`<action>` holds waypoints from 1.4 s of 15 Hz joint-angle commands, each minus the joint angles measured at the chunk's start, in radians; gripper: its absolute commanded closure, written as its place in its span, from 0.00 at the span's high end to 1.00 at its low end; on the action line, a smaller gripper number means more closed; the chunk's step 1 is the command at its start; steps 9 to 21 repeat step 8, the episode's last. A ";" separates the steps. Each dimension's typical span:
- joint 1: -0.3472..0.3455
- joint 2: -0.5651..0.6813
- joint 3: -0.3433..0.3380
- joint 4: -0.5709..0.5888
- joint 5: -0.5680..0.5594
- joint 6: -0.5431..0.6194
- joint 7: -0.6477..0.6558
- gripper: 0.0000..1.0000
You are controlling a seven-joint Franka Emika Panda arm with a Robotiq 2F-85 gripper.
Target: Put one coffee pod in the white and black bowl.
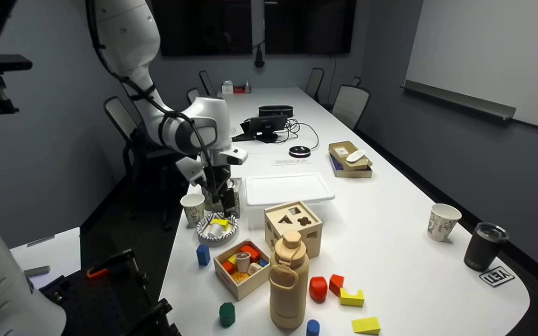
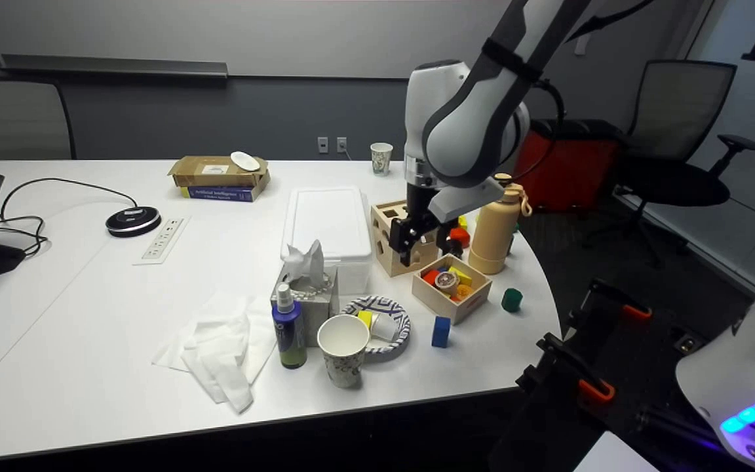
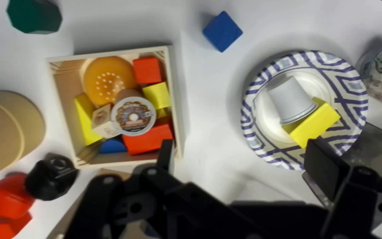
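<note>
Coffee pod (image 3: 292,99), a white one, lies on its side in the patterned bowl (image 3: 353,83) at the right of the wrist view, its rim right beside a yellow block (image 3: 317,124) that shares the bowl. A second pod (image 3: 133,116), printed lid facing the camera, sits among toy blocks (image 3: 148,139) inside the wooden box (image 3: 173,99) left of centre. A strip of white table (image 3: 207,109) lies between the box's right wall and the bowl's left rim, with a blue block (image 3: 222,31) near the top of that strip.

Low in the same view, the gripper (image 3: 245,159) has its two fingers (image 3: 325,169) well apart, with table and part of the bowl showing between them. The finger at the right of the frame covers a bit of the bowl's lower rim, and the one at the left covers a bit of the box's lower right corner; whether either touches anything, I cannot tell.

In an exterior view, a paper cup (image 2: 345,357) stands at the bowl's lower left and a tissue box (image 2: 317,311) just left of it, with the table's near edge along the bottom of the frame. In both exterior views a shape cube (image 1: 294,222) and a tan bottle (image 1: 289,296) stand near the wooden box. In an exterior view, white table stretches from the cube to a black tumbler (image 1: 485,247) by the right edge.
</note>
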 commanded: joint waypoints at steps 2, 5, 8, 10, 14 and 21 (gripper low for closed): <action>-0.073 -0.157 -0.041 -0.072 -0.045 -0.098 0.024 1.00; -0.133 -0.186 -0.034 -0.058 -0.040 -0.150 0.017 1.00; -0.161 -0.198 -0.031 -0.057 -0.057 -0.164 0.023 1.00; -0.161 -0.198 -0.031 -0.057 -0.057 -0.164 0.023 1.00; -0.161 -0.198 -0.031 -0.057 -0.057 -0.164 0.023 1.00; -0.161 -0.198 -0.031 -0.057 -0.057 -0.164 0.023 1.00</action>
